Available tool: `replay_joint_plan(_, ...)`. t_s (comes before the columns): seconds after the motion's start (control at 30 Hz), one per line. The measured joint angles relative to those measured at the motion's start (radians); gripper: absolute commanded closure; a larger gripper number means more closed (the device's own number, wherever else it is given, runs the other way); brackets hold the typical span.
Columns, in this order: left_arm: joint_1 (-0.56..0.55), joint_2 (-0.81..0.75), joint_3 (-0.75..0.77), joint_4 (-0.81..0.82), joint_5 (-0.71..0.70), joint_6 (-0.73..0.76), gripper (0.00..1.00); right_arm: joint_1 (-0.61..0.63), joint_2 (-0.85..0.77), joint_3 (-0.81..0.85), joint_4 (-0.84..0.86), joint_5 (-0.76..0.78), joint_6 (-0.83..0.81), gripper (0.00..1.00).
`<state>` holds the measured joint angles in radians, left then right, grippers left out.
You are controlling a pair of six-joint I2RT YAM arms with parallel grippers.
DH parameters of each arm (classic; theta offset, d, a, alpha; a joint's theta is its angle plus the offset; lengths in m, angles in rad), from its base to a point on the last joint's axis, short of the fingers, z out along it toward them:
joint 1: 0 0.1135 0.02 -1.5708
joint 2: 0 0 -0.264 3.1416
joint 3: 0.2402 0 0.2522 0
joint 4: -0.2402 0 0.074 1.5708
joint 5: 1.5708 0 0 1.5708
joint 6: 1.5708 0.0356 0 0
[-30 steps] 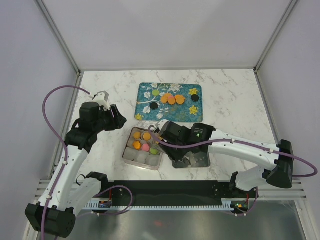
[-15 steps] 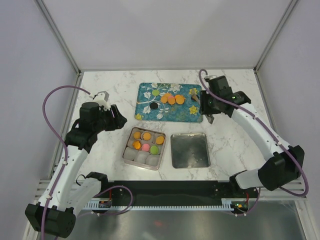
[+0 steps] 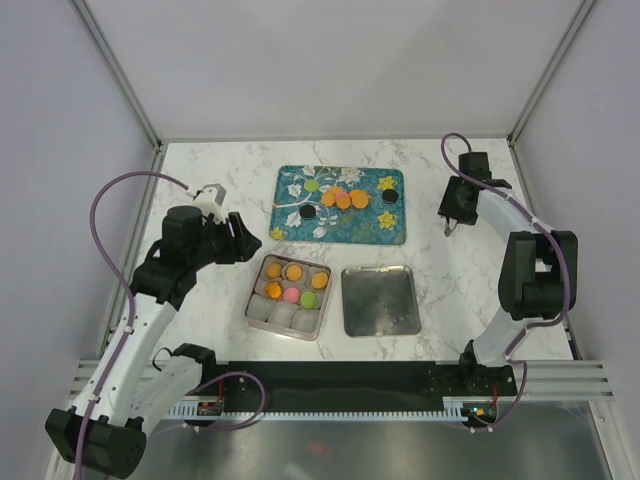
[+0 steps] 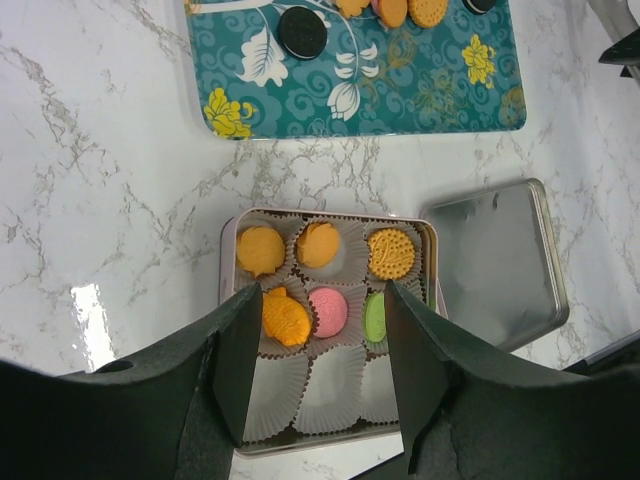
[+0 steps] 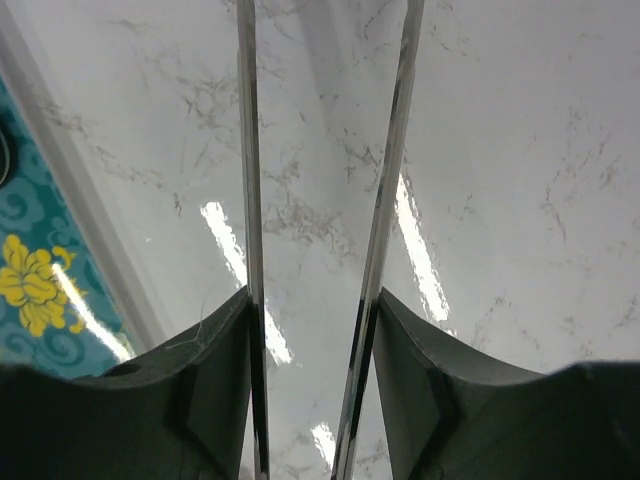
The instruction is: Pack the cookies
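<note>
The cookies lie in two places. A few orange (image 3: 344,199), one pink, one green (image 3: 311,185) and two black (image 3: 308,212) rest on the teal tray (image 3: 385,230). Several more, orange (image 4: 261,250), pink (image 4: 328,311) and green (image 4: 375,316), sit in paper cups in the open tin (image 3: 253,300); its near row of cups is empty. My left gripper (image 3: 237,240) is open and empty, left of the tin; in the left wrist view it (image 4: 322,300) hovers above the tin (image 4: 229,290). My right gripper (image 3: 449,222) is open and empty over bare marble right of the tray, its long metal blades (image 5: 247,150) apart.
A silver lid (image 3: 379,300) lies inside-up just right of the tin, also seen in the left wrist view (image 4: 500,265). White walls and metal frame posts close the table at the back and both sides. The tray's edge (image 5: 60,190) runs left of the right blades.
My right arm swung from over the tin and lid, past the tray's right end, out to the far right of the table. My left arm barely shifted.
</note>
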<state>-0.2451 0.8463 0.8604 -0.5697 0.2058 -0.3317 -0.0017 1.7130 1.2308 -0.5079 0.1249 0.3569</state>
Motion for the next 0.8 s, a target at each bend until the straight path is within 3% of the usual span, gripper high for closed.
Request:
replay_joint_plan(0.3, -0.011, -0.005, 0.0, 0.001, 0.006, 0.0, 0.4, -0.037, 0.119, -0.003, 0.06, 0.035, 0.016, 0.31)
replay_joint_plan(0.5, -0.015, -0.005, 0.0, 0.001, 0.006, 0.0, 0.4, -0.042, 0.13, -0.023, 0.075, 0.035, 0.025, 0.15)
replay_joint_plan(0.8, -0.016, -0.005, 0.0, 0.002, 0.007, 0.0, 0.4, -0.042, 0.071, -0.052, 0.036, 0.054, 0.033, 0.05)
